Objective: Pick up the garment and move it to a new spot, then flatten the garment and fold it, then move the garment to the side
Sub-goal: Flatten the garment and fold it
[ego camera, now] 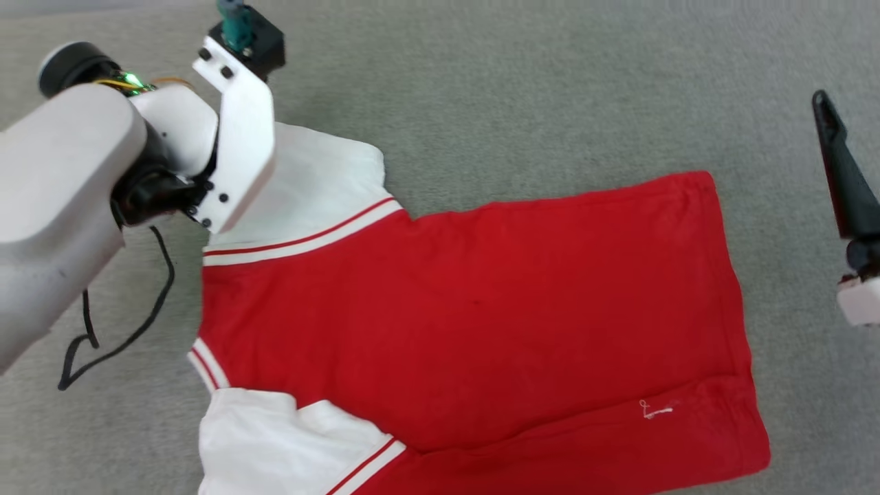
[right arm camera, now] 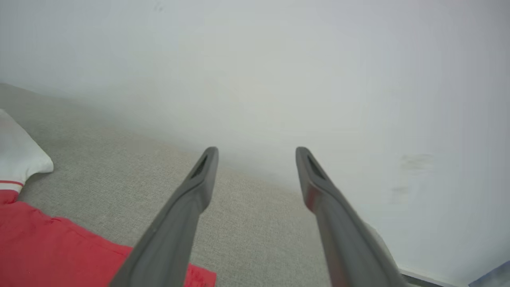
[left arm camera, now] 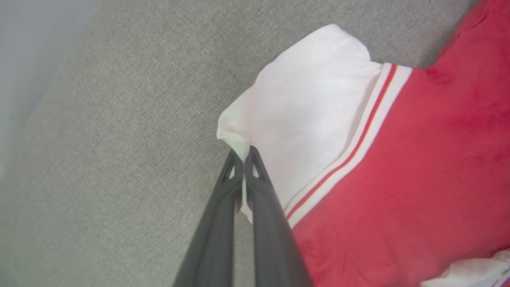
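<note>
Garment [ego camera: 467,309]: lies spread flat on the grey fabric surface [ego camera: 550,82], plain red side up. The collar end is toward the robot's left and the hem [ego camera: 729,289] toward its right.
Far sleeve [left arm camera: 303,107]: white, lying out from the body with its outer corner lifted slightly.
Left gripper [left arm camera: 242,153]: fingers pressed together, clamped on the outer corner of that sleeve. Only a thin pinch of cloth sits between the tips.
Right gripper [right arm camera: 257,153]: fingers wide apart and holding nothing. It hangs above the surface just off the hem side, aimed at the pale wall [right arm camera: 279,59].
Step, as judged: keep hold of the sleeve, out from the body, while the right gripper comes to take the far hem corner.
How to do it well: keep the sleeve low and out from the body until the right gripper has the hem corner.
Risk: the pinch is shallow, so a quick pull may slip the cloth or drag the whole shirt askew.
Aid: the right gripper is already open for the hem.
</note>
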Robot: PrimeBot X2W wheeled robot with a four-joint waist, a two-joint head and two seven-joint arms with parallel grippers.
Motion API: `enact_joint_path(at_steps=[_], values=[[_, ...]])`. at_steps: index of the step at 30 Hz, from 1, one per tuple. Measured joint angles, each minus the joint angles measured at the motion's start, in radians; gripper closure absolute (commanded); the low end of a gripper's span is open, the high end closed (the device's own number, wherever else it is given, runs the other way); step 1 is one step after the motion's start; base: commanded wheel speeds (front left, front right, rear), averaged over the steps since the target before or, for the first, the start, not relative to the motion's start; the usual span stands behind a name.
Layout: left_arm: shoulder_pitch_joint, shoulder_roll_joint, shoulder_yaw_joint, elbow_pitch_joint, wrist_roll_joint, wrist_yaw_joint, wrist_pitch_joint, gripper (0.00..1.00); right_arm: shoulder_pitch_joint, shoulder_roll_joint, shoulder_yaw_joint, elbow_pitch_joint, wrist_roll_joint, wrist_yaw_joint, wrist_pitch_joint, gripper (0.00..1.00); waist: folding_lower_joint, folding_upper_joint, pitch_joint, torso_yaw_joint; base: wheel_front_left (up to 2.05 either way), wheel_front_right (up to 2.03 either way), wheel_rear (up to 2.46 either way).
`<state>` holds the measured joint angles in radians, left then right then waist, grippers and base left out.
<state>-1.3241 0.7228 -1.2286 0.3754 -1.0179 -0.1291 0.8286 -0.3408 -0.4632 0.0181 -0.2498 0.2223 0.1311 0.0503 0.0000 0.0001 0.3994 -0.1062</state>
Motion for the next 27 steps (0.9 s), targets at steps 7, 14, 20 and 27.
enact_joint_path(at_steps=[7,14,20,27], values=[[0.010,0.000,-0.028,-0.087,0.014,0.000,-0.073,1.00,-0.153,-0.240,0.160,0.067,0.173,0.000,0.420,0.00,0.0000,0.0000,-0.052,0.070,0.00,0.00,0.00],[0.012,-0.012,-0.040,-0.136,0.038,0.000,-0.120,1.00,-0.306,-0.440,0.399,0.153,0.431,0.000,0.833,0.00,0.0000,0.0000,-0.052,0.120,0.00,0.00,0.00],[-0.008,-0.042,-0.048,-0.159,0.057,0.000,-0.138,1.00,-0.418,-0.457,0.506,0.231,0.537,0.000,1.053,0.00,0.0000,0.0000,-0.010,0.153,0.00,0.00,0.00],[-0.041,-0.060,-0.051,-0.177,0.078,0.000,-0.160,1.00,-0.472,-0.395,0.537,0.353,0.542,0.000,1.112,0.00,0.0000,0.0000,0.055,0.188,0.00,0.00,0.00]])
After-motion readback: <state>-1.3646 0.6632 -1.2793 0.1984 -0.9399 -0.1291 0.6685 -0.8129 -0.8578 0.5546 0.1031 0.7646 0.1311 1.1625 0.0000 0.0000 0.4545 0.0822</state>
